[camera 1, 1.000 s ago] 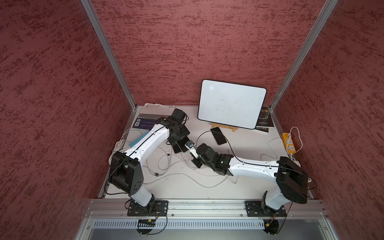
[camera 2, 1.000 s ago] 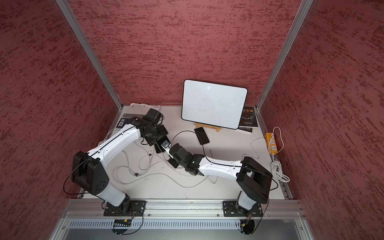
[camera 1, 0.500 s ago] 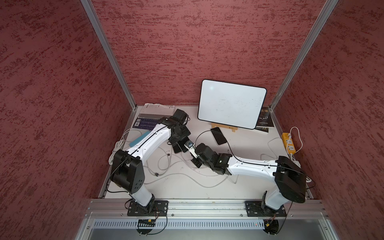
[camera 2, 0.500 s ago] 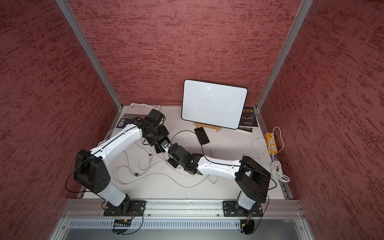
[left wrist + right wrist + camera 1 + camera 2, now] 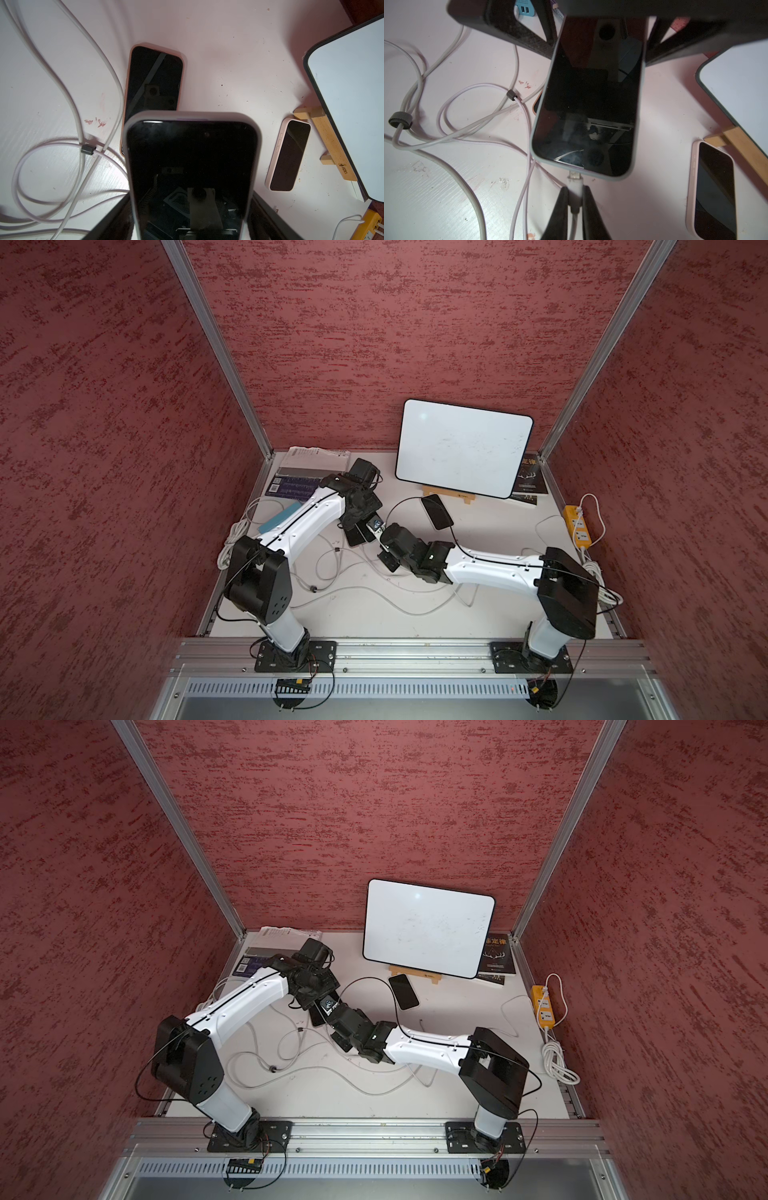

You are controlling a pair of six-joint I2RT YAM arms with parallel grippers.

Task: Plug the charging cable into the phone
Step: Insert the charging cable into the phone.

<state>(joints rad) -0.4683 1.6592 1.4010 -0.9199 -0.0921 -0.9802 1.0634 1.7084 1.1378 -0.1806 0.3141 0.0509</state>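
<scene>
My left gripper (image 5: pixel 191 225) is shut on a dark-screened phone (image 5: pixel 191 166) in a pale grey case and holds it above the table, its black fingers (image 5: pixel 519 37) on the phone's two long sides. My right gripper (image 5: pixel 575 197) is shut on the white plug (image 5: pixel 575 187) of the charging cable (image 5: pixel 525 187). The plug's metal tip meets the phone's (image 5: pixel 589 99) bottom edge; how deep it sits I cannot tell. In both top views the two grippers meet mid-table around the phone (image 5: pixel 376 526) (image 5: pixel 329 1004).
An orange-cased phone (image 5: pixel 153 79) lies under the held one, and a pink-cased phone (image 5: pixel 288 155) lies by the whiteboard stand (image 5: pixel 324 141). Loose white cables (image 5: pixel 332 572) loop over the table. A whiteboard (image 5: pixel 463 454), books (image 5: pixel 299 485), a blue charger (image 5: pixel 278 520) and a yellow power strip (image 5: pixel 577 526) line the edges.
My right gripper with the plug has crept a little toward the held phone. The left arm has barely moved.
</scene>
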